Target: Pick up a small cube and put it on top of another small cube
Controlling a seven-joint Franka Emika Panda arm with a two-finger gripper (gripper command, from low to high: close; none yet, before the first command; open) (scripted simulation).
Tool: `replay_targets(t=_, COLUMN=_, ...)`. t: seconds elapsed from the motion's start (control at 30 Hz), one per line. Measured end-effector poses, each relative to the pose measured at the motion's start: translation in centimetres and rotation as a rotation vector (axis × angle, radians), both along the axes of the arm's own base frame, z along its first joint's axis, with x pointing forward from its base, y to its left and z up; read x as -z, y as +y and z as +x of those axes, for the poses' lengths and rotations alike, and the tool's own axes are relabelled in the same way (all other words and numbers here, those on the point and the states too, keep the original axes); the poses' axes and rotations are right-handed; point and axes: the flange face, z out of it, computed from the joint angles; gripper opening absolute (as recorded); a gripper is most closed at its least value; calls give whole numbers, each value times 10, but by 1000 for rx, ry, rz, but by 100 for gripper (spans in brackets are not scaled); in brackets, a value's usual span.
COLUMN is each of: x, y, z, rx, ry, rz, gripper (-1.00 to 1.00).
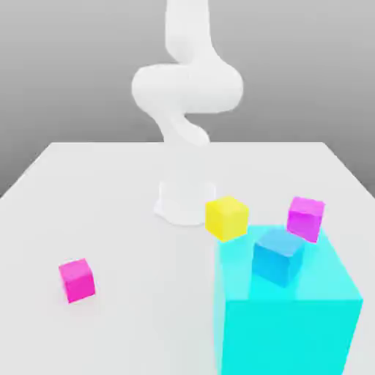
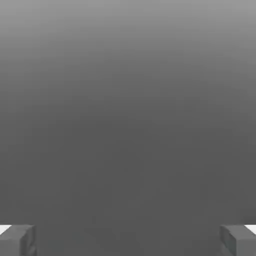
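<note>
There are four small cubes and one large cyan block (image 1: pixel 289 329), which is my landmark. Three small cubes are at the top of the block: the blue cube (image 1: pixel 278 256) is between the other two, the yellow cube (image 1: pixel 227 218) is toward the exterior view's left, and the purple cube (image 1: pixel 305 219) is toward the right. The fourth, the pink cube (image 1: pixel 77 280), lies well apart from the block, on the table (image 1: pixel 146 293). One white arm (image 1: pixel 187 88) stands behind the block. The gripper (image 2: pixel 128 241) has its two fingers spread wide, with nothing between them.
</note>
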Motion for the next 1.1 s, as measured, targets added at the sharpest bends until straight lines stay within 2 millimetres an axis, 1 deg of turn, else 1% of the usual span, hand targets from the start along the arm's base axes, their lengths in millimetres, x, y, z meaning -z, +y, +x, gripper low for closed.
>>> replay_targets(t=0.07, x=49, y=-26, z=23, rx=92, ry=74, rz=30, gripper=0)
replay_targets(t=0.13, x=99, y=-52, z=38, rx=182, ry=144, rz=61, gripper=0)
replay_targets(t=0.2, x=149, y=-79, z=46, rx=272, ry=211, rz=94, gripper=0)
replay_targets(t=0.3, x=223, y=-118, z=43, rx=407, ry=308, rz=148, gripper=0)
replay_targets(t=0.37, x=271, y=-140, z=33, rx=496, ry=371, rz=186, gripper=0)
replay_targets(t=0.47, x=339, y=-169, z=7, rx=629, ry=462, rz=247, gripper=0)
replay_targets(t=0.57, x=403, y=-188, z=-30, rx=763, ry=551, rz=312, gripper=0)
replay_targets(t=0.6, x=423, y=-197, z=-48, rx=821, ry=579, rz=340, gripper=0)
replay_targets(t=0.63, x=442, y=-197, z=-61, rx=859, ry=609, rz=361, gripper=0)
replay_targets(t=0.67, x=457, y=-201, z=-70, rx=890, ry=623, rz=376, gripper=0)
replay_targets(t=0.87, x=518, y=-198, z=-75, rx=899, ry=641, rz=382, gripper=0)
replay_targets(t=0.9, x=525, y=-197, z=-75, rx=899, ry=641, rz=382, gripper=-100)
replay_targets(t=1.07, x=525, y=-197, z=-75, rx=899, ry=640, rz=381, gripper=-100)
replay_targets(t=1.1, x=528, y=-197, z=-75, rx=899, ry=640, rz=382, gripper=-100)
